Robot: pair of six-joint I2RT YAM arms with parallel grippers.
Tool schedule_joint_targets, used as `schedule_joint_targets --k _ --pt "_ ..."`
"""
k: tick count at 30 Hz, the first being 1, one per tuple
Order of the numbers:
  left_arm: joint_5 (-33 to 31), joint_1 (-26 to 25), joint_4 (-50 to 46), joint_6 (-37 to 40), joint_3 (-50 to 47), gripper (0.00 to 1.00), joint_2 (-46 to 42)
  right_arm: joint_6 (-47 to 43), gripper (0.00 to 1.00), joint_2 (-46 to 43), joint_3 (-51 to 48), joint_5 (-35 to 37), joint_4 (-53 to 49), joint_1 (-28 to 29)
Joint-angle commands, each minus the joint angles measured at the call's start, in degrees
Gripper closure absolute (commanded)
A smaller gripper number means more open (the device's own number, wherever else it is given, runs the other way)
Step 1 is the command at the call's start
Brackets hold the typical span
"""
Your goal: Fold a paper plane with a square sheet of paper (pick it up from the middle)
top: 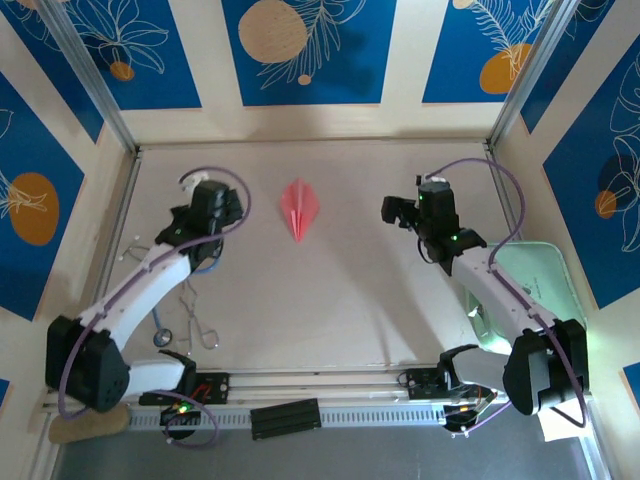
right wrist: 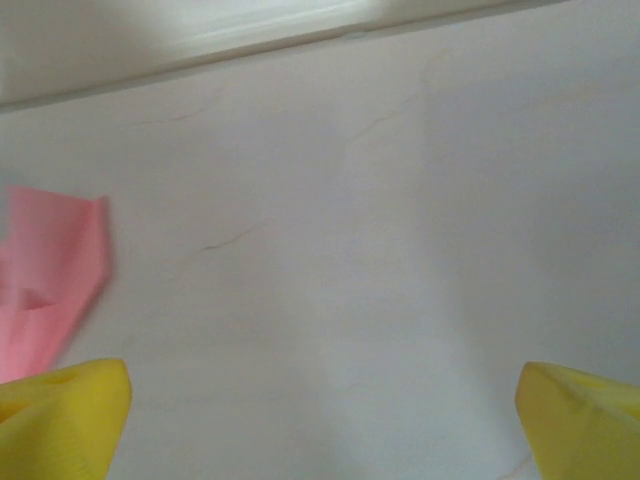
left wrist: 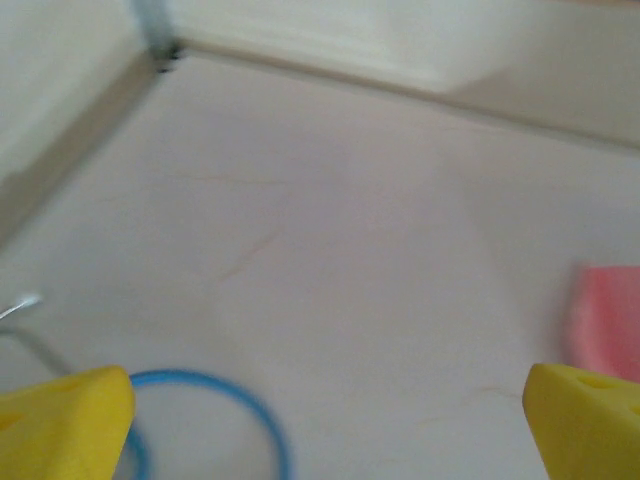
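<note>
Paper plane (top: 299, 208), pink-red and creased into a kite-like dart, lies flat on the desk (top: 350, 300) toward the far edge. It sits between the two arms and touches neither.

From above, the left gripper (top: 228, 207) is just to the plane's left and the right gripper (top: 394, 211) a little farther off to its right. That view is too small to tell how the jaws stand. The wrist cameras settle it. On the left gripper (left wrist: 325, 430) the yellow fingertips (left wrist: 62, 425) sit wide apart at the bottom corners with bare desk between them. The right gripper (right wrist: 320, 425) is spread the same way and holds nothing.

The left wrist view catches a blurred corner of the plane (left wrist: 606, 315) at its right edge, and a blue ring (left wrist: 262, 418) on the desk near the left fingertip. The right wrist view shows the plane (right wrist: 48, 280) at its left edge, folds visible.

The overhead view alone takes in metal forceps (top: 196, 325) near the left edge and a pale green tray (top: 536, 275) by the right edge.
</note>
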Motion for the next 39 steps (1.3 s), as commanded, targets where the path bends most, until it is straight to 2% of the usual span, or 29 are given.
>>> schedule_joint_targets --k 1,4,9,12,14,17,19,22,29,35,37,39 --pt "-6.9 3.6 11.7 9.2 -10.0 0.01 -6.4 -6.9 0.01 -0.7 -8.1 7.3 12.9 -1.3" --pt "-6.5 7.8 23.6 16.9 -20.1 0.01 -9.6 -6.9 0.01 -0.1 -13.6 6.8 20.1 -4.1" --pt "6.1 13.6 36.4 22.5 -31.1 0.01 -11.0 -9.7 0.01 3.6 -19.5 1.8 30.3 -7.8" --pt "11.5 15.8 41.6 23.9 -34.0 0.01 -8.7 -12.5 0.01 6.4 -21.9 -2.3 37.2 -8.4" --pt "15.4 17.1 45.0 24.6 -35.2 0.01 -6.6 -13.4 0.01 7.9 -21.3 -3.8 38.1 -8.9" --pt "23.9 18.8 52.9 26.0 -36.8 0.01 -2.9 -15.2 0.01 9.5 -21.8 -7.6 42.8 -10.5" --pt "28.9 19.5 58.2 26.4 -37.5 0.01 -0.1 -14.4 0.01 10.4 -21.8 -11.6 44.5 -12.6" --pt "32.9 19.6 64.8 26.7 -37.7 0.01 4.2 -12.9 0.01 12.4 -23.1 -17.9 49.0 -15.2" --pt "36.8 19.8 73.3 26.8 -35.9 0.01 14.0 -14.1 0.01 18.6 -24.3 -21.5 57.0 -15.5" --pt "35.4 19.7 74.3 26.4 -33.5 0.01 20.2 -13.8 0.01 18.6 -22.8 -20.9 53.7 -15.4" --pt "34.7 19.7 69.4 26.3 -31.8 0.01 19.4 -13.7 0.01 18.6 -22.8 -21.0 53.6 -15.5" --pt "32.7 18.7 69.5 26.9 -31.1 0.01 20.0 -13.5 0.01 18.6 -22.5 -21.4 53.2 -15.8"
